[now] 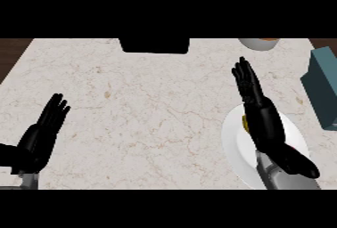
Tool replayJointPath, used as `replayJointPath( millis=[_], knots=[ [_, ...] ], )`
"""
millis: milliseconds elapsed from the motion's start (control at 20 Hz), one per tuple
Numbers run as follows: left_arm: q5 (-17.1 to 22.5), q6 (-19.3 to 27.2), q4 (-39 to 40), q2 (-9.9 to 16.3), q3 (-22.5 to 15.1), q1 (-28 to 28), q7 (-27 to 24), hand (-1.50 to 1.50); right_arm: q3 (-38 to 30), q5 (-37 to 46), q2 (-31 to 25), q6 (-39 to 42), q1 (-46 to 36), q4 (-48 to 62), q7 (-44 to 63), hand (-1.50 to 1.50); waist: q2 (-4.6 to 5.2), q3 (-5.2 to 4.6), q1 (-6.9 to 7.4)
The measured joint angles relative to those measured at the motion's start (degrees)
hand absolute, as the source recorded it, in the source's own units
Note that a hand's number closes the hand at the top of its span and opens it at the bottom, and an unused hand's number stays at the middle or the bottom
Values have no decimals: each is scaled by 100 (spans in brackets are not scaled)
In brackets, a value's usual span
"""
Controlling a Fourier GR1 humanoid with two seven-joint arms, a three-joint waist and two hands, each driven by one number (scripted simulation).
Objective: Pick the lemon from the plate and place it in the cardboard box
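A white plate [233, 142] lies at the counter's lower right. Only a thin yellow sliver of the lemon [244, 123] shows at the left edge of my right hand [263, 120], which stretches over the plate with straight fingers pointing away from me and hides the rest of the fruit. My left hand [43, 133] rests open at the lower left, fingers up, far from the plate. A dark box-like shape [154, 45] sits at the far edge, top centre; whether it is the cardboard box I cannot tell.
A teal box [322, 84] stands at the right edge, just beyond the plate. A white bowl with something orange [259, 43] sits at the far right. Marble counter [151, 111] spreads between the hands; dark wood shows at the far corners.
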Motion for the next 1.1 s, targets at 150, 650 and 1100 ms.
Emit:
replayJointPath(
  millis=[150,650,1100],
  knots=[
    [-265,83,27,119,-11,9,-49,0,-486,-272,-432,388,458,-79,-701,-150,95,74,-168],
    [-1205,315,319,514,-332,-50,10,0,-2751,-1150,-878,777,1478,1115,-3333,-150,252,223,-601],
    [-1763,475,608,245,-771,-525,253,0,-3221,188,-1585,1028,2619,2188,-5061,-150,212,143,-351]
  ],
)
